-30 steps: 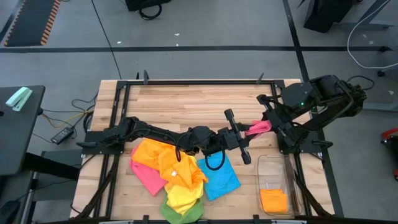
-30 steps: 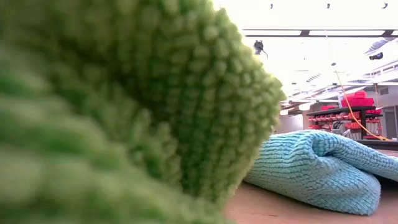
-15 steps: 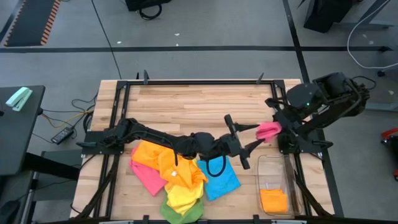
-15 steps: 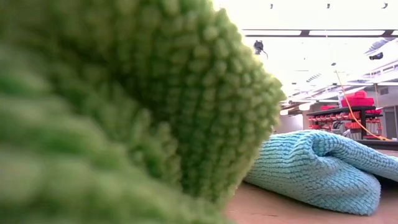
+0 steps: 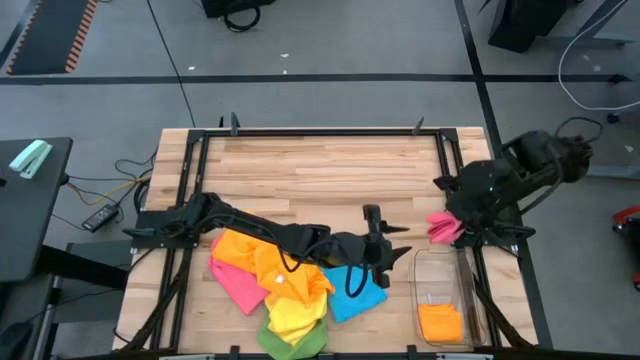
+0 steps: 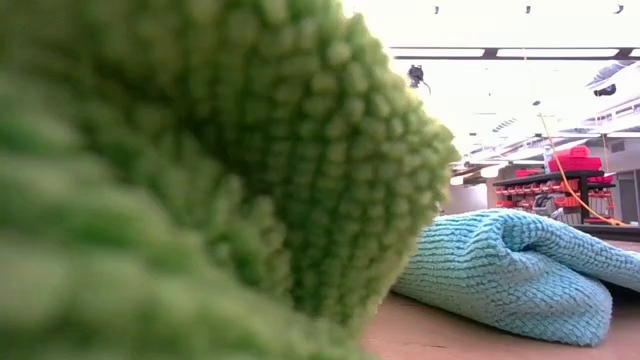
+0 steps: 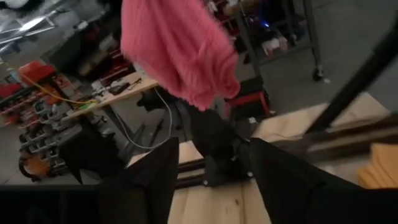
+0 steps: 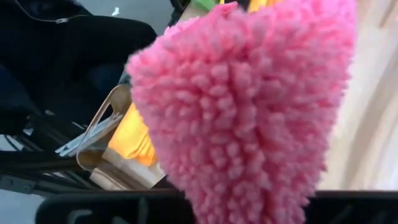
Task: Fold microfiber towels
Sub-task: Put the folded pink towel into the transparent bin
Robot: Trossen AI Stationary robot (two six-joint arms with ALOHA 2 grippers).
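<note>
My right gripper (image 5: 458, 215), at the table's right edge, is shut on a folded pink towel (image 5: 440, 226), which fills the right wrist view (image 8: 249, 106). My left gripper (image 5: 388, 246) stands open above the blue towel (image 5: 352, 286), pointing at the pink towel (image 7: 180, 50) with nothing between its fingers (image 7: 143, 180). A heap of orange (image 5: 240, 248), pink (image 5: 234, 284), yellow (image 5: 292, 302) and green (image 5: 296, 342) towels lies at the near left. The green towel (image 6: 200, 180) blocks most of the low view. My right gripper holds the pink towel as a folded bundle of several layers (image 5: 447, 222). It comes at the bundle slanting down from the table's right side. The towel itself hides the fingers in the wrist view. The bundle hangs below the gripper, lifted clear, just beyond the bin's far end.
A clear plastic bin (image 5: 428, 262) stands at the near right with a folded orange towel (image 5: 440, 322) in it. A dark metal frame (image 5: 300, 132) runs round the wooden table. Bare wood lies across the far half.
My left gripper has opened and let go of the pink towel, then drawn back toward the near edge and sunk over the blue towel. My right gripper has carried the pink towel toward the table's right and near edges, lower, toward the bin.
</note>
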